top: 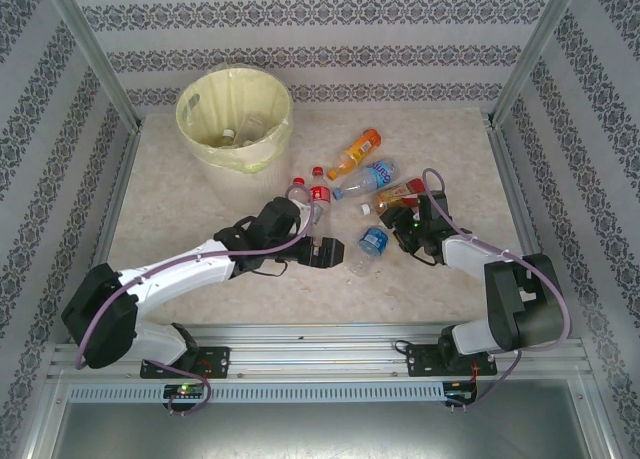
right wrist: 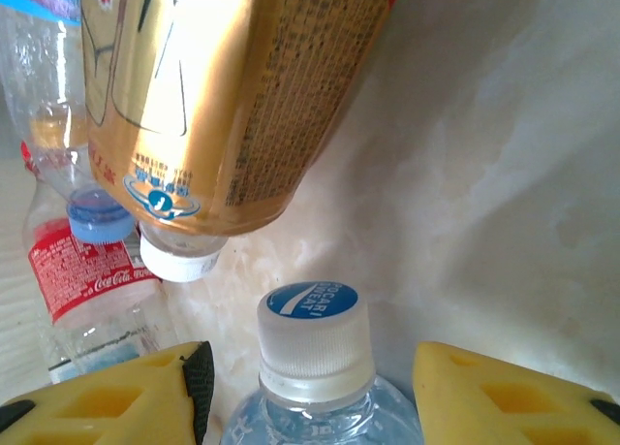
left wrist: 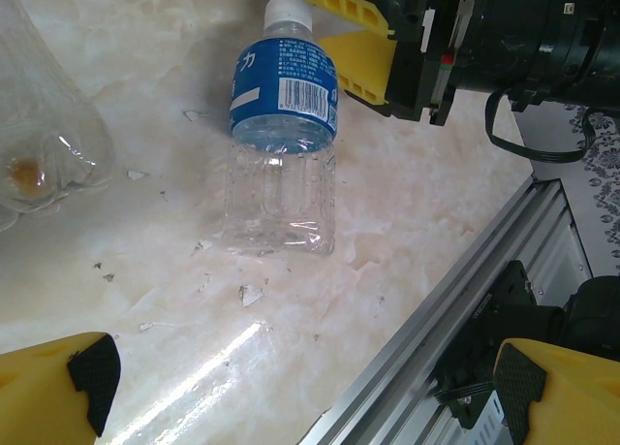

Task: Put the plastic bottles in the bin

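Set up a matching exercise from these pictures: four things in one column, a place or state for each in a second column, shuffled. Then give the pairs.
Column one:
1. bin
2. blue-label bottle
3. orange bottle
4. left claw

Column two:
A. open wide, holding nothing
B. lying flat, white cap, in front of the left claw
C. upright, far left
D. lying farther back, to the right of the bin

Pairs: 1-C, 2-B, 3-D, 4-A
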You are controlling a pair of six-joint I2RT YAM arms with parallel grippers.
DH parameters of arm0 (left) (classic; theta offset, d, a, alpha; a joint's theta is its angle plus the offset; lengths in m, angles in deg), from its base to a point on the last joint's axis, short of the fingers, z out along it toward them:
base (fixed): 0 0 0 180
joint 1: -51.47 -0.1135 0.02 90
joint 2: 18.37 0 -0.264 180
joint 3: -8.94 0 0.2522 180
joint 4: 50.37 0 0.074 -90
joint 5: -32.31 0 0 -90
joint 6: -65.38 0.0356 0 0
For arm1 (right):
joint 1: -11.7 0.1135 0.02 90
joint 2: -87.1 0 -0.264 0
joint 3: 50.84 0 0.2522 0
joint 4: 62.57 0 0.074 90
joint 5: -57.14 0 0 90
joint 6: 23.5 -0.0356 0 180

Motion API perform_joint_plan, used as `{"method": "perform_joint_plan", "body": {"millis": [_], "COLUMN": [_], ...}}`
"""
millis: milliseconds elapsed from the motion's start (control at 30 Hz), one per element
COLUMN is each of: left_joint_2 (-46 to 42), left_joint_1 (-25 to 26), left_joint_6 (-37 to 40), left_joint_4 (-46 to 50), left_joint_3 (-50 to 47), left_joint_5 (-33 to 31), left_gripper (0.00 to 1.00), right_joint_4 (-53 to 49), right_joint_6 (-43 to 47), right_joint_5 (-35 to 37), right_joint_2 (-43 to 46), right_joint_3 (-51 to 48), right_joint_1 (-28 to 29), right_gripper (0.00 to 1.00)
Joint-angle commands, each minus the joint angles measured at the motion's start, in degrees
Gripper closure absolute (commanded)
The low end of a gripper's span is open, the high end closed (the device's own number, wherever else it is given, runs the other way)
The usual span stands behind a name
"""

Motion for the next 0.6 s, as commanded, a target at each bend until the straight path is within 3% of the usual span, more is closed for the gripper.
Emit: {"method": "perform_joint_plan", "body": {"millis": [0,567], "left_joint_2": [0.9,1.3], "left_joint_1": [1.1,1.6], "left_joint_6": [1.5,2.9], "left_joint_4": [1.8,4.5], "left_joint_3": [2.5,4.0], "left_joint_5": [0.9,0.4], "left_gripper": [0.0,0.0], "right_joint_4": [-3.1,-13.5], "right_joint_6": [3.9,12.8], "right_joint_5": [-2.5,-6.0], "right_joint_2": [0.0,-6.7], "right_joint_3": [2.6,10.4], "right_joint_1": [-0.4,-1.8], "right_gripper": [0.41,0.42]}}
